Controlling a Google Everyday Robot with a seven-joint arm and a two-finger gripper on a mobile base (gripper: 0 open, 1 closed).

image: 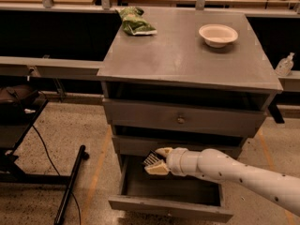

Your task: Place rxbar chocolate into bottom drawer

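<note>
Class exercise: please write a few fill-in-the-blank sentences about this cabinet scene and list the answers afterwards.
1. The bottom drawer stands ____.
2. The gripper hangs over that drawer, holding the rxbar chocolate between its ____.
3. On the cabinet top, the white bowl sits to the camera's right of the ____ snack bag.

Answers: open; fingers; green.
</note>
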